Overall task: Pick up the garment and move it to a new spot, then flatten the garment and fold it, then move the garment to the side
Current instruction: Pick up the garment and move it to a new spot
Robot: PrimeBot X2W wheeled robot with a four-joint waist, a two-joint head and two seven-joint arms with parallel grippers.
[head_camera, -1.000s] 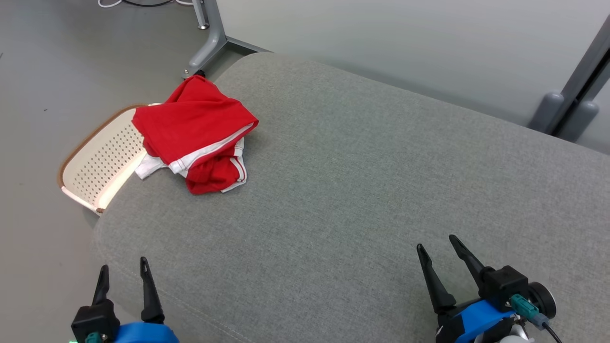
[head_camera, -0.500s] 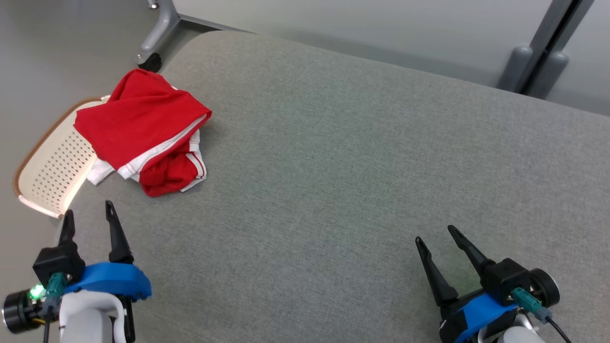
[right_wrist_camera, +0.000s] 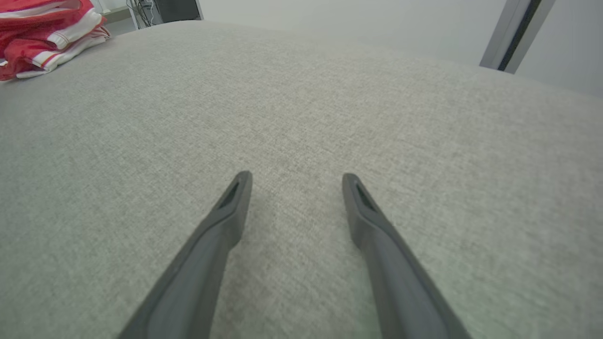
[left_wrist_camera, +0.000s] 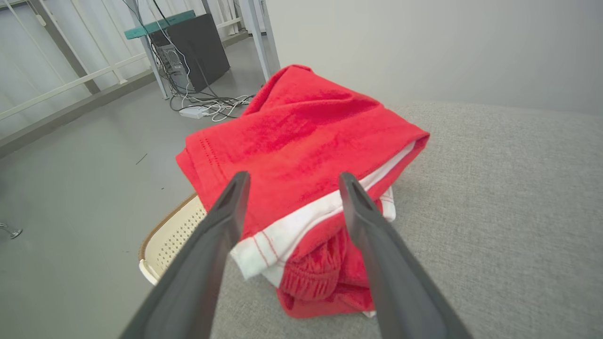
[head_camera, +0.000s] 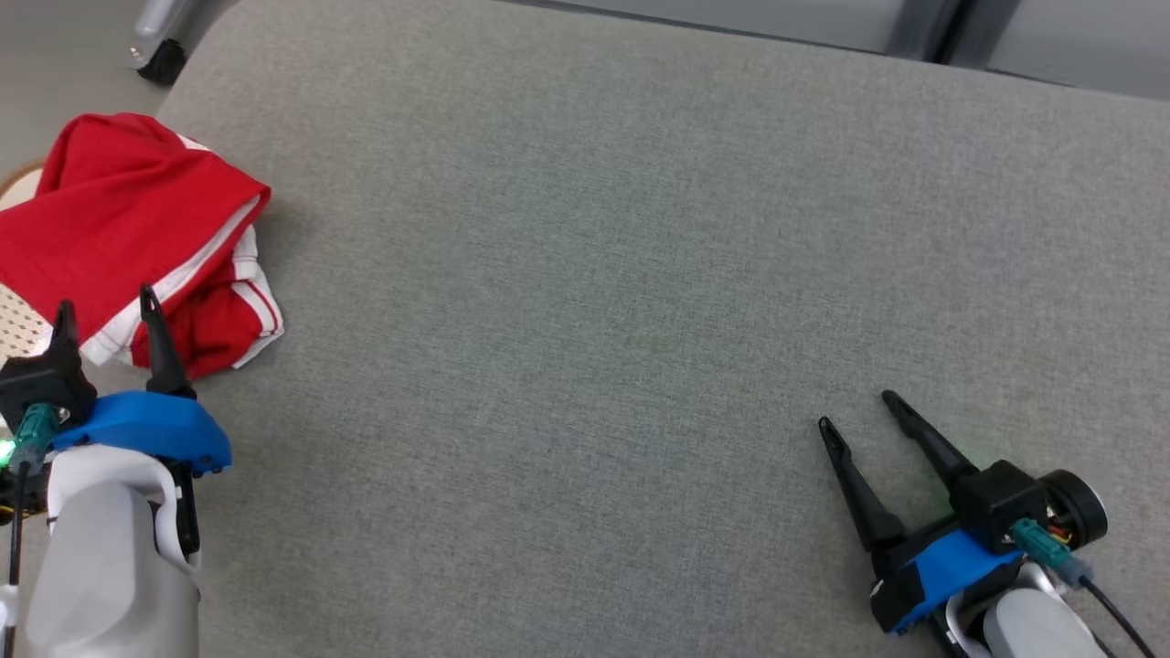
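Observation:
The garment (head_camera: 137,228) is a crumpled red piece with white trim, lying at the left edge of the grey cushion (head_camera: 594,274). It also appears as the garment (left_wrist_camera: 301,155) in the left wrist view and at the far top left (right_wrist_camera: 42,33) of the right wrist view. My left gripper (head_camera: 103,306) stands open just short of the garment's near edge, its fingers framing the white hem (left_wrist_camera: 287,230) without touching it. My right gripper (head_camera: 857,409) is open over bare cushion at the lower right, holding nothing.
A cream perforated basket (left_wrist_camera: 176,233) sits on the floor under the garment's left side, off the cushion's edge. A grey frame leg with a caster (head_camera: 160,55) stands at the top left. A computer case and cables (left_wrist_camera: 198,52) lie beyond.
The head camera has tilted down and turned right, so the scene shifted left. My left gripper has advanced up to the garment's near edge. The right gripper moved a short way and came down lower.

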